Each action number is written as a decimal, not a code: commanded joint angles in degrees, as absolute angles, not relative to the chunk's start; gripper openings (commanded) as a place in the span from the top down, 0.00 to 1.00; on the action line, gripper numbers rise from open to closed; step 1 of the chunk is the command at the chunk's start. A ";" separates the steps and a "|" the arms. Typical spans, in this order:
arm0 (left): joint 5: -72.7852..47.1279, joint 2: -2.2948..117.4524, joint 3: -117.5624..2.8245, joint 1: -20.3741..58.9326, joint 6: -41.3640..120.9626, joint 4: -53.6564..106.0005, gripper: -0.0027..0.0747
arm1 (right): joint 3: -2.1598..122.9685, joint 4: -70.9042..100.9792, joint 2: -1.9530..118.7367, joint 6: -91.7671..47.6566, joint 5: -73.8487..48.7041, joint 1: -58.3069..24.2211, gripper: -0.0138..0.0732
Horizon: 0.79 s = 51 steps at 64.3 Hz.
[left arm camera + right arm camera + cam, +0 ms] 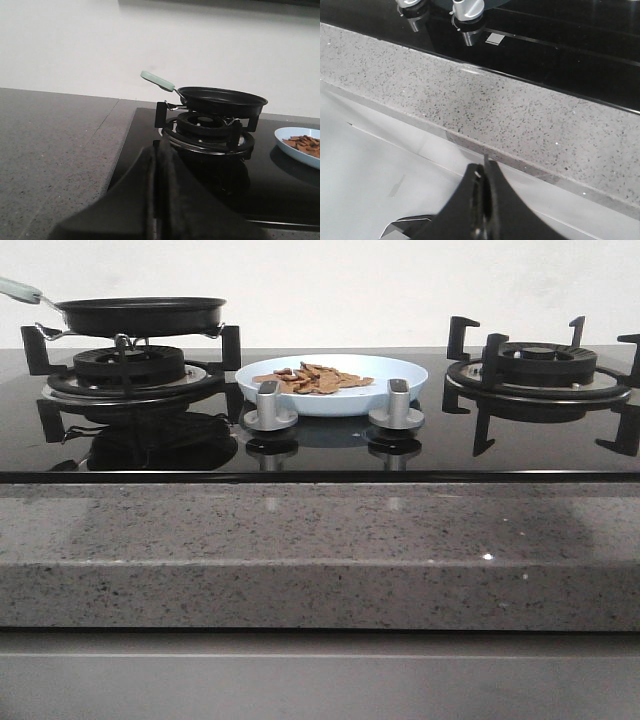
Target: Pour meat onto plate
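The meat (316, 378), reddish-brown flat pieces, lies heaped on the pale blue-white plate (400, 380) on the black glass hob between the two burners. Both also show at the edge of the left wrist view, the meat (303, 143) on the plate (285, 134). The black frying pan (140, 314) with a pale green handle (157, 80) sits on the left burner. My left gripper (159, 150) is shut and empty, off the hob's left front corner, short of the pan. My right gripper (484, 167) is shut and empty, low in front of the counter. Neither gripper shows in the front view.
Two silver knobs (270, 406) (398, 404) stand in front of the plate. The right burner (540, 365) has a bare black grate. A speckled grey stone counter (320, 540) runs along the front and to the left of the hob (55, 145).
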State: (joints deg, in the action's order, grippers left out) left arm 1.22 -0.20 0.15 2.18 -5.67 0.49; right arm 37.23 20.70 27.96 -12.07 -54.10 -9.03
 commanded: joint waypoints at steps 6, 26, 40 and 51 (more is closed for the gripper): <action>6.05 -1.22 0.52 2.62 -6.31 0.89 0.99 | 38.55 22.00 28.15 -12.05 -50.81 -9.03 0.97; 6.05 -1.22 0.52 2.62 -6.31 0.89 0.99 | 38.55 22.00 28.15 -12.05 -50.81 -9.03 0.97; 6.05 -1.22 0.52 2.62 -6.31 0.89 0.99 | 38.55 22.00 28.15 -12.05 -50.81 -9.03 0.97; 6.05 -1.22 0.52 2.62 -6.31 0.89 0.99 | 38.13 20.51 26.12 -13.26 -49.03 -8.84 0.97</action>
